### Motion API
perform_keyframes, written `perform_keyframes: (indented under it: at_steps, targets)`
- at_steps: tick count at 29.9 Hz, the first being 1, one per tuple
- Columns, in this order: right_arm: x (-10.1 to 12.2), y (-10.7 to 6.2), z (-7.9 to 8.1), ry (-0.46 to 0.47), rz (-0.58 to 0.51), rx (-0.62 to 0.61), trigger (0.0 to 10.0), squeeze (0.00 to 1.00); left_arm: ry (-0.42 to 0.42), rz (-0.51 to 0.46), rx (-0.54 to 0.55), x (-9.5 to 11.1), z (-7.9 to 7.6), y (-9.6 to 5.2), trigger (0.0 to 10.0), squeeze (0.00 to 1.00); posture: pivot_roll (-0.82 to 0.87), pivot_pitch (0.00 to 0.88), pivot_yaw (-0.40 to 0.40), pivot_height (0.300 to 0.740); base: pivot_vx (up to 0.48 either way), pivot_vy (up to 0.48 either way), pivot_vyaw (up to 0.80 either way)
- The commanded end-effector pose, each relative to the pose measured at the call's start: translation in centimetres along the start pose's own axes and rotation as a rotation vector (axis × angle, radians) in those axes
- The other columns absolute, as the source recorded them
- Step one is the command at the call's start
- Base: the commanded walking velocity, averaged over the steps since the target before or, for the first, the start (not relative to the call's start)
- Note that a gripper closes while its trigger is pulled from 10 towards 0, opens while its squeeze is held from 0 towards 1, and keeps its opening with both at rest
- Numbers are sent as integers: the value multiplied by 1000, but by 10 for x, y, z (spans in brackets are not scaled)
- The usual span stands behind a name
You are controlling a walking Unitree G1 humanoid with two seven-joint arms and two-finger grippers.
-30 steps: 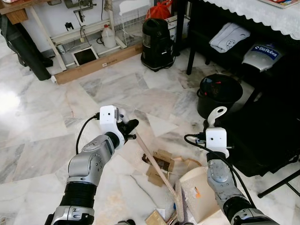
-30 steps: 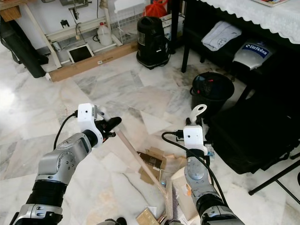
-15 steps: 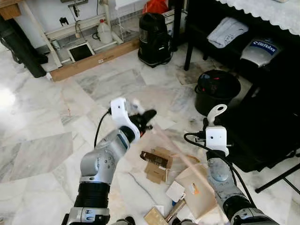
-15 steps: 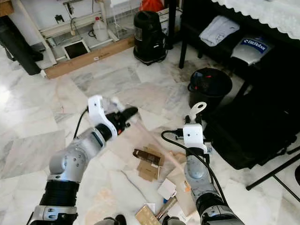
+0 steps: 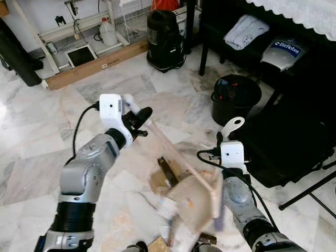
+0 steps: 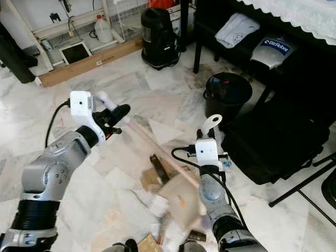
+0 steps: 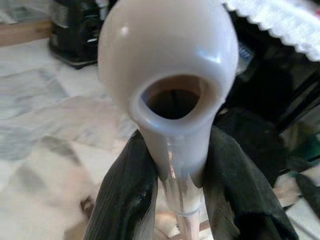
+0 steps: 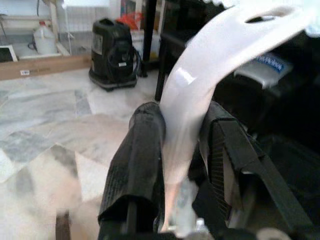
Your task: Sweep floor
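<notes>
The left gripper (image 5: 140,119) pinched the broom (image 5: 178,155) near its white capped end, the stick slanting down over the marble floor (image 5: 42,136) to blurred cardboard scraps (image 5: 165,176). The right gripper (image 8: 175,150) clamped the dustpan (image 5: 191,197) by its white handle, apparently tilted beside the scraps.
</notes>
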State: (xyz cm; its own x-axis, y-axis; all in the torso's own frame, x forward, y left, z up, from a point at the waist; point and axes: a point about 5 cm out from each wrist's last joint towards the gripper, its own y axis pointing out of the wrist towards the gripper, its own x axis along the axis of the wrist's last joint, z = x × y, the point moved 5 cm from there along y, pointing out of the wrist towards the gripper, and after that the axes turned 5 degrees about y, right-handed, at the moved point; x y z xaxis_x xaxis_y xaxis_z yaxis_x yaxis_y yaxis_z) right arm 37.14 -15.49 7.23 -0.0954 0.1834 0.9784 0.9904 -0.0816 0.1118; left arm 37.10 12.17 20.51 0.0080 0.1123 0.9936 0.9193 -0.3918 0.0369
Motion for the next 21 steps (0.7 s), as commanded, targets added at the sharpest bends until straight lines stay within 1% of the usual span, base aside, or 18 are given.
perform_keyframes:
  at_steps: [1,2,4,5,6,7,8,11,15,17,18,21]
  targets:
    - [-32,-16,-15,-30,130,-42,10000,0,183,-48,181,26,38,-16,10000,0,38,217,75,740,0,0,0]
    - [-32,-16,-15,-30,130,-43,10000,0,183,-43,174,26,38,-17,10000,0,38,217,75,740,0,0,0]
    - [-33,-16,-16,-32,132,-46,10000,0,210,-12,122,23,35,-19,10000,0,43,212,74,740,0,0,0]
    - [-32,-15,-16,-33,133,-46,10000,0,201,-11,94,23,32,-19,10000,0,45,208,74,740,0,0,0]
    - [-32,-15,-16,-33,133,-46,10000,0,201,-11,94,23,32,-19,10000,0,45,208,74,740,0,0,0]
    - [-32,-14,-15,-33,134,-45,10000,0,192,-16,76,23,29,-20,10000,0,46,201,74,740,0,0,0]
    - [-31,-13,-14,-32,135,-42,10000,0,166,-27,59,25,26,-20,10000,0,48,194,72,740,0,0,0]
    - [-29,-11,-12,-32,135,-40,10000,0,123,-48,34,28,22,-20,10000,0,50,178,70,740,0,0,0]
    - [-26,-5,-12,-36,135,-37,10000,0,93,-26,-7,26,20,-26,10000,0,56,148,64,740,0,0,0]
    - [-23,-1,-13,-37,130,-41,10000,0,81,5,-34,22,20,-30,10000,0,62,129,61,740,0,0,0]
    - [-19,2,-15,-42,121,-48,10000,0,77,28,-46,19,22,-34,10000,0,66,115,59,740,0,0,0]
    - [-15,6,-18,-52,109,-58,10000,0,65,49,-47,15,26,-37,10000,0,71,99,55,740,0,0,0]
